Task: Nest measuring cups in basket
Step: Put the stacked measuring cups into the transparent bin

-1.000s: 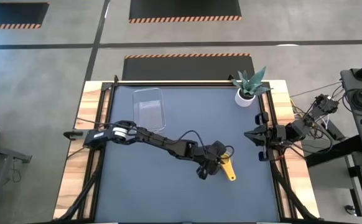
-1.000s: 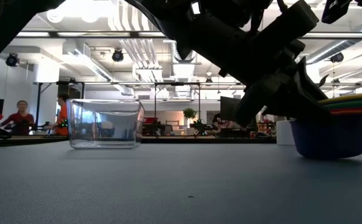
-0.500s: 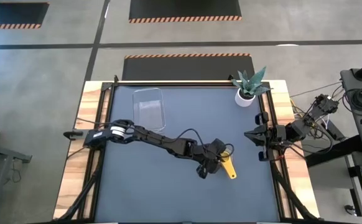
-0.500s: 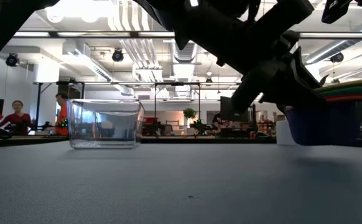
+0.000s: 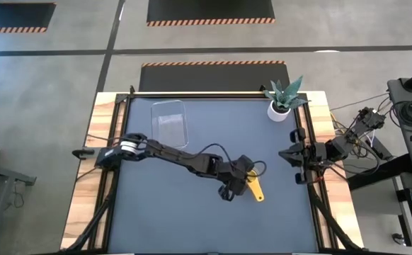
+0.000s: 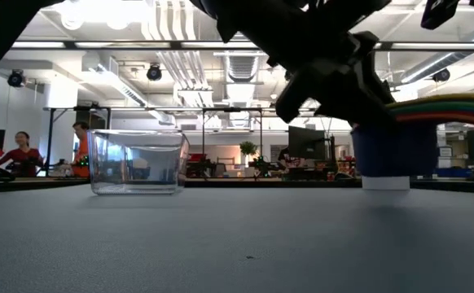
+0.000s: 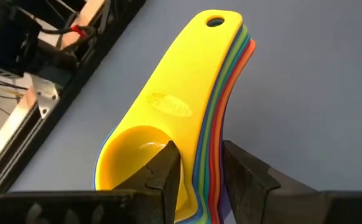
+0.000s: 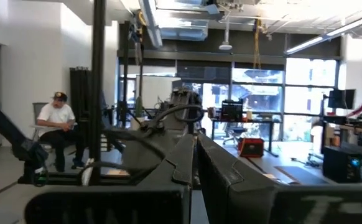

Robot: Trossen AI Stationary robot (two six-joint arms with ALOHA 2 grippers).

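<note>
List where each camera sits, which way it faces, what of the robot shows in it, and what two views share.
High view: overhead, straight down; both arms, the basket, the left tool on the measuring cups, the right tool parked at the table's right edge.
Low view: table height, level into the room; the left arm lifts the cups clear.
Left wrist: past its fingers, clamped on the stack.
Right wrist: past shut fingers into the room.
Shared: high and low both show basket and stack.

Near the far right corner of the dark blue-grey worktop [image 5: 192, 205], a small white plant pot [image 5: 279, 110] with spiky green leaves; people seated beyond
</note>
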